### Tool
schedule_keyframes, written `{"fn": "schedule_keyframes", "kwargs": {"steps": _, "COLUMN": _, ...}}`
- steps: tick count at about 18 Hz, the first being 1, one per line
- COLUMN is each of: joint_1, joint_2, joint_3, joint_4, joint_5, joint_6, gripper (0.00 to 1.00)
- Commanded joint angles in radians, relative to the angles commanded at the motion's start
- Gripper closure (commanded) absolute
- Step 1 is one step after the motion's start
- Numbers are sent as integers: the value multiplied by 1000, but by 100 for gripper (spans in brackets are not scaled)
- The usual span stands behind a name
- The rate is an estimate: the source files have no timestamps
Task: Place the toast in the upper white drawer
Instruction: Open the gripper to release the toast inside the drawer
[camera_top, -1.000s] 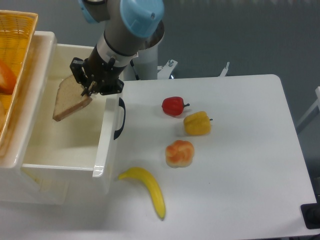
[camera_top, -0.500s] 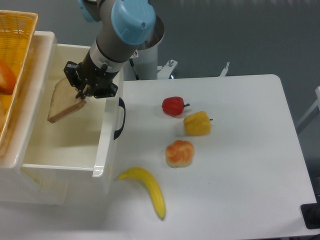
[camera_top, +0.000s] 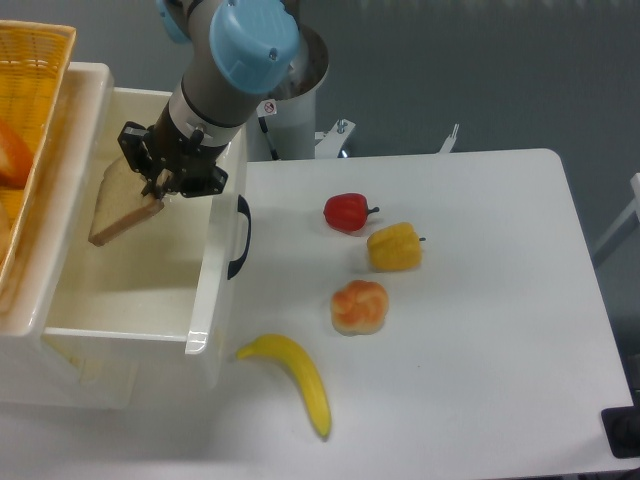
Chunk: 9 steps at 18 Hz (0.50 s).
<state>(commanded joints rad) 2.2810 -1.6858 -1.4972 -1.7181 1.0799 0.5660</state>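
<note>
My gripper (camera_top: 157, 184) is shut on the toast (camera_top: 118, 204), a flat light-brown slice with a darker crust. It holds the slice tilted on edge, hanging over the inside of the upper white drawer (camera_top: 205, 300). The drawer is pulled open at the left of the table, with its black curved handle (camera_top: 240, 236) on the front wall. The toast is above the drawer's far left part and I cannot tell whether it touches the bottom.
A yellow wicker basket (camera_top: 30, 90) holding an orange item stands left of the drawer. On the white table (camera_top: 480, 330) lie a red pepper (camera_top: 347, 211), a yellow pepper (camera_top: 394, 246), a round golden-brown bread bun and a banana (camera_top: 296, 377).
My gripper has moved left and a little further over the open drawer, carrying the toast with it. The toast still hangs at about the same tilt.
</note>
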Motion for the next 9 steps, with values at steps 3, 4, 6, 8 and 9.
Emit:
{"fn": "schedule_keyframes", "kwargs": {"steps": 3, "joint_1": 0, "joint_2": 2, "joint_3": 0, "joint_4": 2, "joint_5": 0, "joint_6": 3, "gripper": 69}}
{"fn": "schedule_keyframes", "kwargs": {"steps": 4, "joint_1": 0, "joint_2": 3, "joint_3": 2, "joint_4": 3, "joint_5": 0, "joint_6": 5, "gripper": 68}}
{"fn": "schedule_keyframes", "kwargs": {"steps": 6, "joint_1": 2, "joint_2": 6, "joint_3": 6, "joint_4": 5, "joint_5": 0, "joint_6": 8, "gripper": 62}}
{"fn": "schedule_keyframes", "kwargs": {"steps": 8, "joint_1": 2, "joint_2": 6, "joint_3": 9, "joint_4": 8, "joint_5": 11, "joint_6": 5, "gripper": 59}}
{"fn": "schedule_keyframes", "kwargs": {"steps": 9, "joint_1": 2, "joint_2": 8, "joint_3": 9, "joint_4": 14, "joint_5": 21, "joint_6": 5, "gripper": 58}}
